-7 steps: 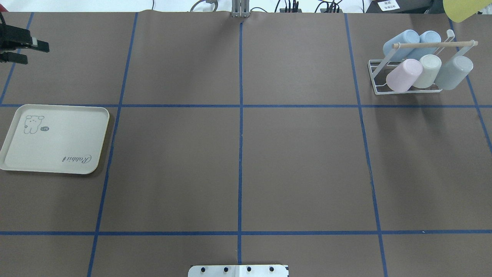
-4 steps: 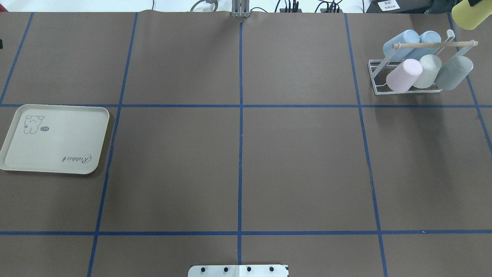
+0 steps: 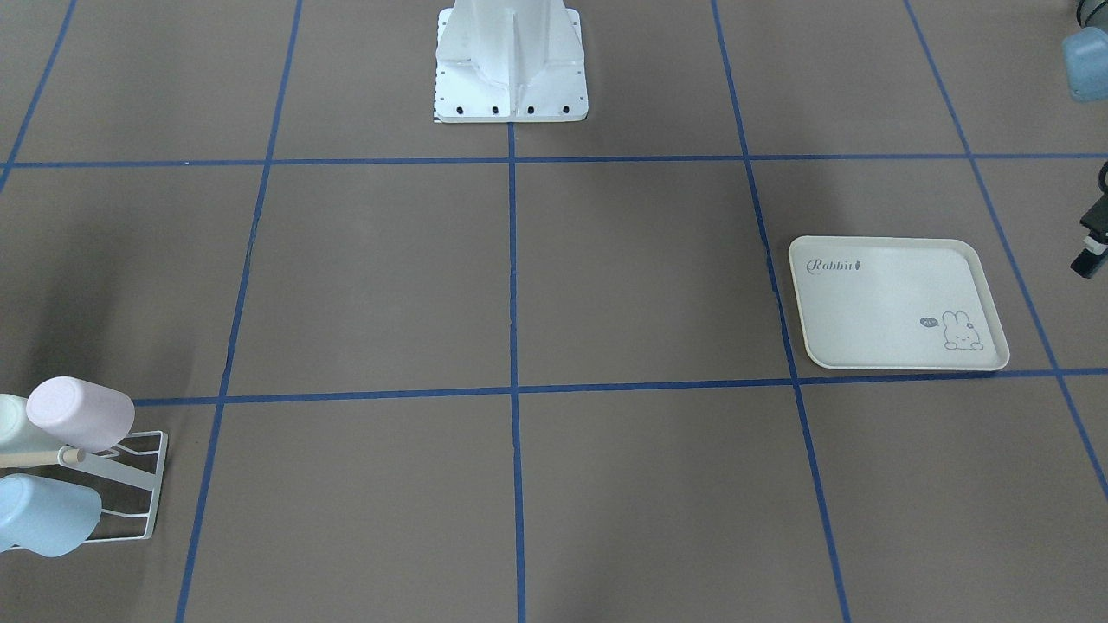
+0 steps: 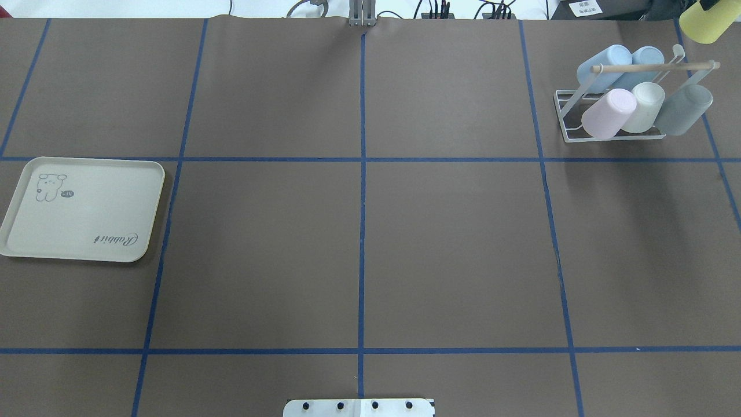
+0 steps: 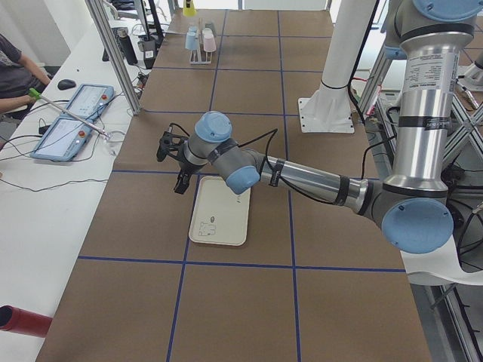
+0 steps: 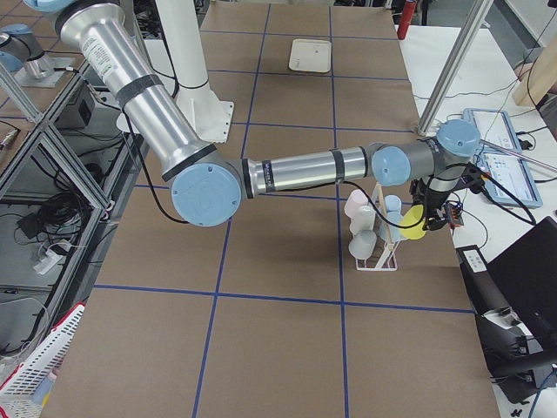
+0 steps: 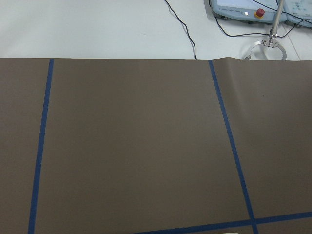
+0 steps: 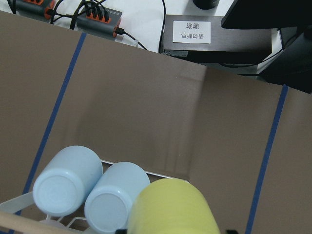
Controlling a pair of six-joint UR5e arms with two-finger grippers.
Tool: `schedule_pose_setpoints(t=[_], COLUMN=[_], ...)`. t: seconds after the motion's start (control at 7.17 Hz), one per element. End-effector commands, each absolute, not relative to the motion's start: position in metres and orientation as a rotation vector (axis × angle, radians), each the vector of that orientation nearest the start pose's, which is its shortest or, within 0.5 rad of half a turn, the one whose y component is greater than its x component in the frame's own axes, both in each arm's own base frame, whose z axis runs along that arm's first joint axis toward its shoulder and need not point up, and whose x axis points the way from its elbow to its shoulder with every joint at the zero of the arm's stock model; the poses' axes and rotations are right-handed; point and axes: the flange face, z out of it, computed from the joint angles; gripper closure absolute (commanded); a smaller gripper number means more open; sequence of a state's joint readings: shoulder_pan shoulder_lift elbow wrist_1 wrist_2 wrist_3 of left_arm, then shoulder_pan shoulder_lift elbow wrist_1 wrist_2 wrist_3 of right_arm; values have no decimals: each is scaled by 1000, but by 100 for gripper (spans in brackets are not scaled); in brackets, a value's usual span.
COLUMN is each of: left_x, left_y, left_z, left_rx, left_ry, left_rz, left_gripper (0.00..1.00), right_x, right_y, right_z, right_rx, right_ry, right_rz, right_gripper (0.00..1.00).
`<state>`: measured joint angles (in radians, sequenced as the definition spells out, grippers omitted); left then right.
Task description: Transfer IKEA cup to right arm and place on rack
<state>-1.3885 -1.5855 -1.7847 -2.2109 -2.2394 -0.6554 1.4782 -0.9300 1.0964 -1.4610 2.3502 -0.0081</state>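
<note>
My right gripper (image 6: 432, 214) is shut on the yellow IKEA cup (image 4: 707, 21), which hangs at the table's far right corner, just beyond the white wire rack (image 4: 613, 136). In the right wrist view the yellow cup (image 8: 173, 207) sits low in the frame, right beside two light-blue cups (image 8: 92, 187) on the rack. A pink, a pale and a grey cup lean on the rack's front prongs under its wooden rod (image 4: 654, 67). My left gripper (image 5: 172, 164) hovers past the tray's far edge, fingers apart and empty; only one finger (image 3: 1087, 253) shows in the front-facing view.
A cream rabbit-print tray (image 4: 81, 208) lies bare at the table's left side. The white robot base (image 3: 511, 61) stands at the near middle edge. Beyond the far edge are power strips (image 8: 95, 19), control pendants (image 5: 75, 121) and a seated person (image 5: 15, 68).
My left gripper has drawn out of the overhead view at the left edge. The yellow cup has come a little further into view at the top right corner.
</note>
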Motion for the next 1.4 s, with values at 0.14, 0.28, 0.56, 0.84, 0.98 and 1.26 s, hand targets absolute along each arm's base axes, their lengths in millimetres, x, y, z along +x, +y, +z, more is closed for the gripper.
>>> schedule_pose_setpoints(t=[0.14,0.28,0.56,0.84,0.98,1.26], left_x=[22,23,23,23,23,22], left_y=[-511,-511,-511,-512,-512,-509], left_z=[475,475,473,471,470,466], left_rx=[511,512,515,519,520,525], left_ry=[893,894,895,897,897,900], left_rz=[-145,-144,-143,-141,-141,-141], left_gripper=[0,0,0,0,0,0], right_x=[-31,-37,-43,-43,-45,-55], right_y=[-776,-774,-771,-771,-771,-770], right_z=[490,494,505,511,515,520], right_rx=[184,177,163,157,150,137], right_ry=[-767,-767,-766,-765,-765,-766], right_rz=[-219,-227,-245,-254,-254,-264], right_gripper=[67,67,67,67,67,67])
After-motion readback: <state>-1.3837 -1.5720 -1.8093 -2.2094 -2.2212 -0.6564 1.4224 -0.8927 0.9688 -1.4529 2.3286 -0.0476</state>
